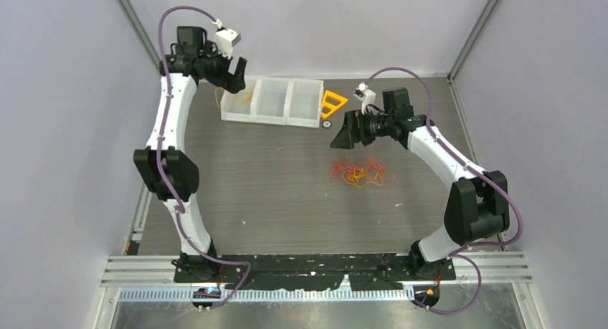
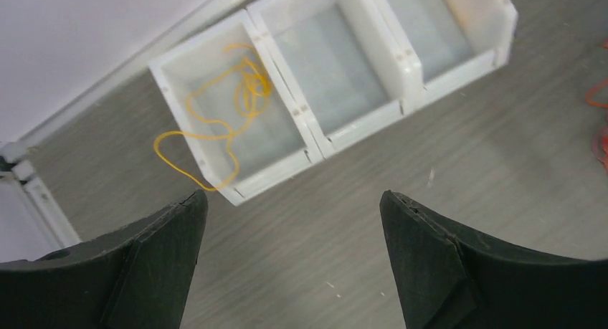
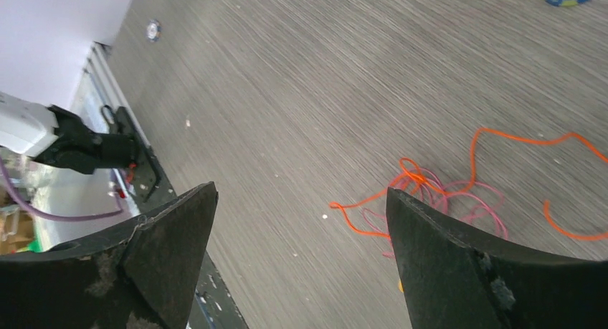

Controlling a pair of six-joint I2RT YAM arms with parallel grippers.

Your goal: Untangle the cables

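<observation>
We are holding the open, empty right gripper (image 3: 301, 189) near the orange and pink cables (image 1: 357, 173) in the right wrist view. The left gripper (image 2: 294, 193) is also gaping, holding nothing.

One camera looks down from above and behind my bases over the grey wood-grain surface (image 1: 287, 200). Wrist cameras peer close past my left claw (image 2: 292, 194) and right claw (image 3: 301, 189). The left shares the white plastic three-compartment bin (image 2: 362, 122) with overhead.
</observation>
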